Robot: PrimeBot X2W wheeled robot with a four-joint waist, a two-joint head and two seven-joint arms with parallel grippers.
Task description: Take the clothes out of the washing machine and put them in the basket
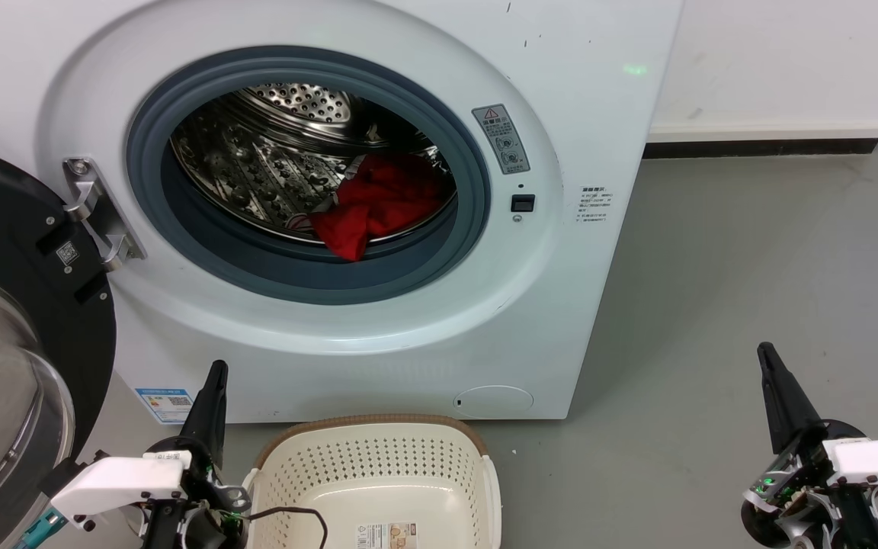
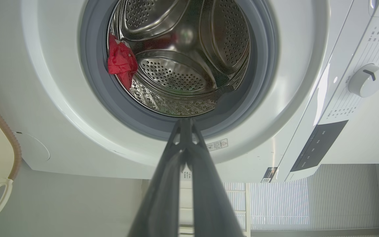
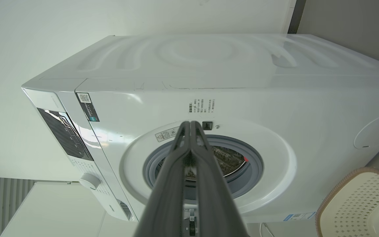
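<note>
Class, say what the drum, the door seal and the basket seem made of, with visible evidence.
Drum: likely stainless steel, shiny, reflective, punched with holes. Door seal: probably rubber, matte grey, smooth. Basket: seemingly moulded plastic, glossy cream, perforated; brown woven-look rim.

We see grey floor (image 1: 744, 259) w/ faint scuffs, white wall (image 1: 789, 53) at rear, white baseboard (image 1: 767, 128) over a dark strip. Left wrist view: pale ribbed panel (image 2: 308, 197), evenly lit.

We've got a grey floor (image 1: 721, 305) here. Standing on it is the white washing machine (image 1: 378, 366), and just in front of its base sits the cream basket (image 1: 378, 461), brown rim facing the machine.
</note>
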